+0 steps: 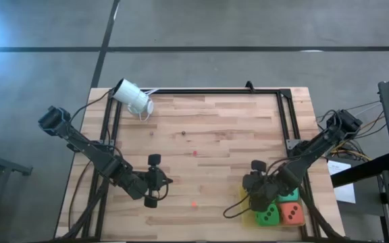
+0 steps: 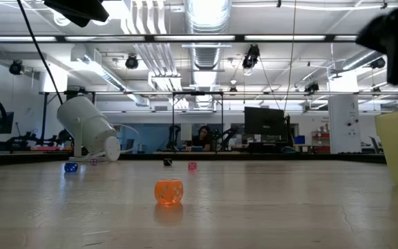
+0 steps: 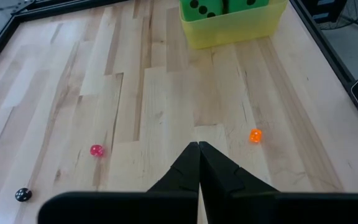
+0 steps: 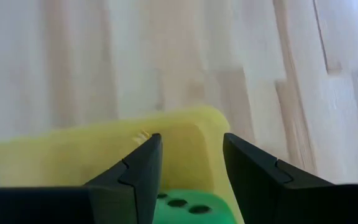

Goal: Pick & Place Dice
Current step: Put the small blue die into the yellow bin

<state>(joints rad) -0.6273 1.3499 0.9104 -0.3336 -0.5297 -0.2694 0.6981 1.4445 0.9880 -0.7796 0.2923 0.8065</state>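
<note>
Yellow bin holds the dice; right gripper open above it, left gripper shut, empty

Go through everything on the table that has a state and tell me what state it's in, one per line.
Left gripper: jaws shut, empty, over bare wood.
Right gripper: jaws apart, above the yellow bin's corner, holding nothing I can see.
Yellow bin: upright, holds dice.
Green die: resting in the bin.
Orange-red die: in the bin, beside the green one.
Teal die: in the bin, partly hidden by the right arm.
White cylinder: lying tipped on its side.
</note>
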